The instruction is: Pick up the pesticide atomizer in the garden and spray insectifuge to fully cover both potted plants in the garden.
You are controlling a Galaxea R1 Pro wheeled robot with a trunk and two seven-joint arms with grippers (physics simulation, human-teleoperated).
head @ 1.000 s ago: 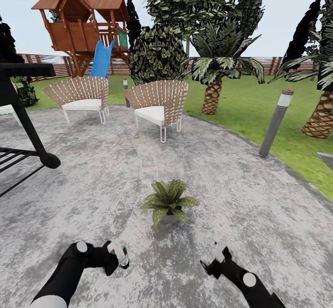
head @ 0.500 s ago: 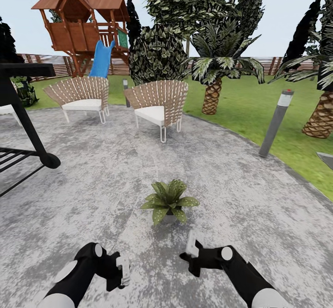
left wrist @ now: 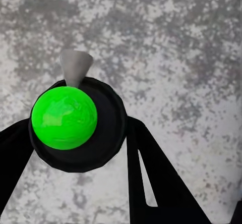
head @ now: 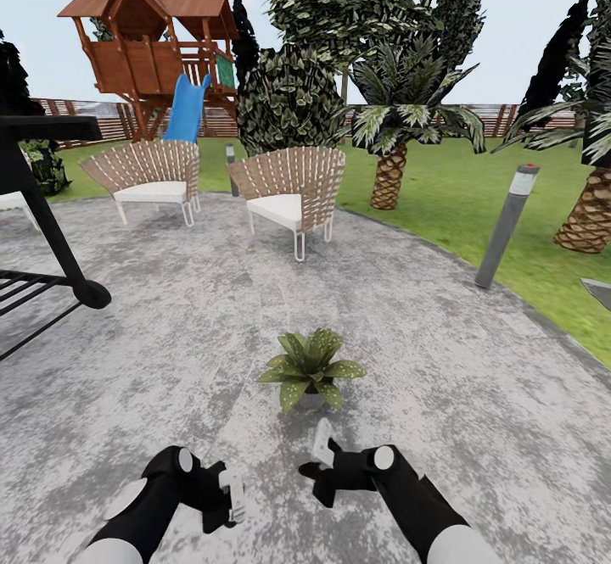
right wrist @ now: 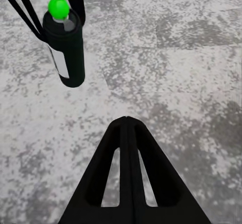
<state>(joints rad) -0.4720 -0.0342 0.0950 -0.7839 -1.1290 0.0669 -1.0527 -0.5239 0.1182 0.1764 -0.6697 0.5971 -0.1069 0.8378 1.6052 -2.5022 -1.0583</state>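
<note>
Two wicker chairs (head: pixel 288 193) with white seat cushions, side by side at the far edge of the paving. Behind them, a wooden playhouse (head: pixel 153 47) on stilts with a blue slide (head: pixel 187 108). Scaly-trunked palm (head: pixel 392 136) on the grass right of the chairs; grey bollard lamp (head: pixel 507 223) with a red top at the paving's right rim. Black metal frame (head: pixel 38 233) at far left.

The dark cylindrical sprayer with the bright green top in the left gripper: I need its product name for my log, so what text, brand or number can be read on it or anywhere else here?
None readable. The dark cylindrical sprayer with the bright green top, held in the left gripper, carries a pale label strip, but no letters show on it.
The grey bollard lamp with a red dot: no text.
</note>
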